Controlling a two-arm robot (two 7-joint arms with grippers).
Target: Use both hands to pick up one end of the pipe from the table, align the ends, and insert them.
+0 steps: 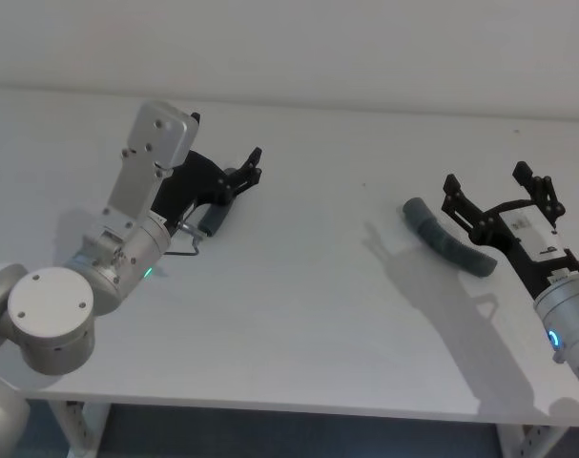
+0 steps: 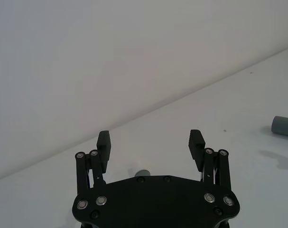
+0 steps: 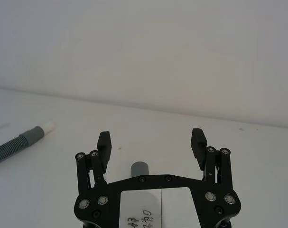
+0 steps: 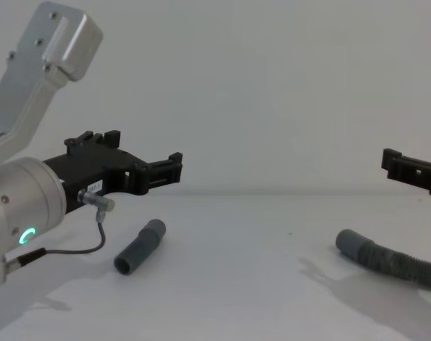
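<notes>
On table [image 1: 299, 315] | tube [image 4: 139, 247] mouth [image 4: 123, 266] points nearward | hose [image 1: 446, 239] cuff [image 4: 348, 241] points left | left end effector [image 1: 255, 165], right end effector [image 1: 486, 176] spread

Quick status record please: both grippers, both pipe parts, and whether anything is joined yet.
left gripper: open, above the short tube, holding nothing
right gripper: open, over the ribbed hose, holding nothing
short tube: lying on the table, robot's left side
ribbed hose: lying on the table, right side, its smooth cuff at the end nearer the tube
ends: apart, not joined
stage: neither part gripped yet
</notes>
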